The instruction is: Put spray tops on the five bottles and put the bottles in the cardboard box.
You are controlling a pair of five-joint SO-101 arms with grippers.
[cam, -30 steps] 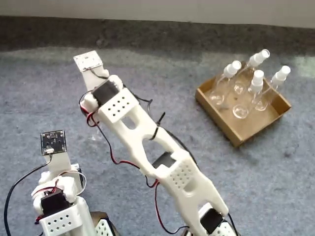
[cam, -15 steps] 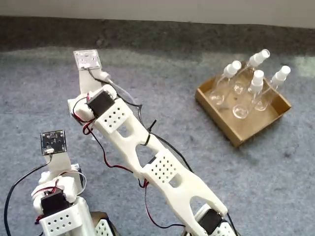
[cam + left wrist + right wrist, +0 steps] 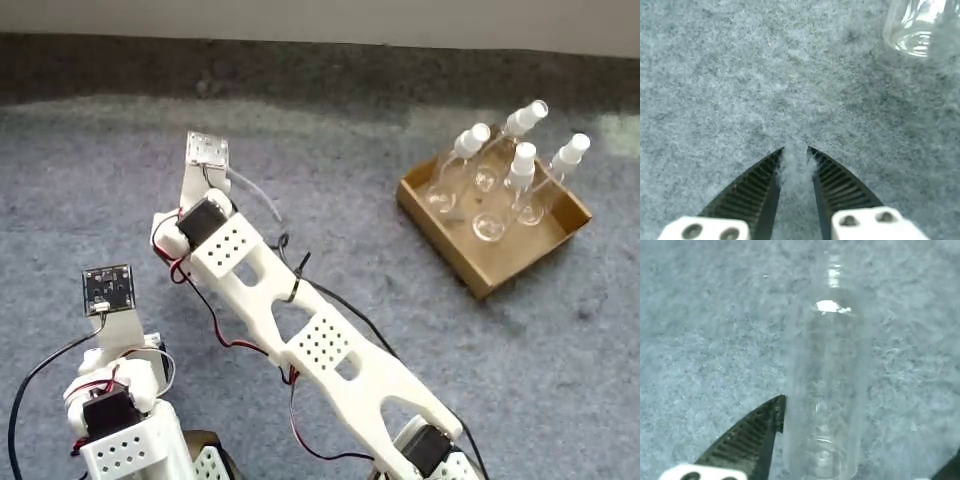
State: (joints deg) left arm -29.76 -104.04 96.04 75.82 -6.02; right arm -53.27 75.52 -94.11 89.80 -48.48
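Observation:
A clear bottle (image 3: 827, 390) without a spray top lies on the grey mat between the fingers of my right gripper (image 3: 867, 435). The gripper is open, with one finger (image 3: 760, 432) right beside the bottle and the other off at the picture's corner. In the high view the right arm (image 3: 300, 320) stretches to the table's left middle and covers that bottle. My left gripper (image 3: 796, 150) hovers over bare mat, open by a narrow gap with nothing in it. A clear bottle's base (image 3: 915, 25) lies ahead of it. The cardboard box (image 3: 440, 225) at the far right holds several bottles (image 3: 505, 195) with spray tops.
A grey felt mat (image 3: 420, 330) covers the table, and a darker strip (image 3: 320, 60) runs along its far edge. The left arm (image 3: 115, 400) is folded at the near left corner. Open mat lies between the right arm and the box.
The right arm's wrist has swung to the right and slightly nearer, and its forearm has lowered. The left arm and the box have not moved.

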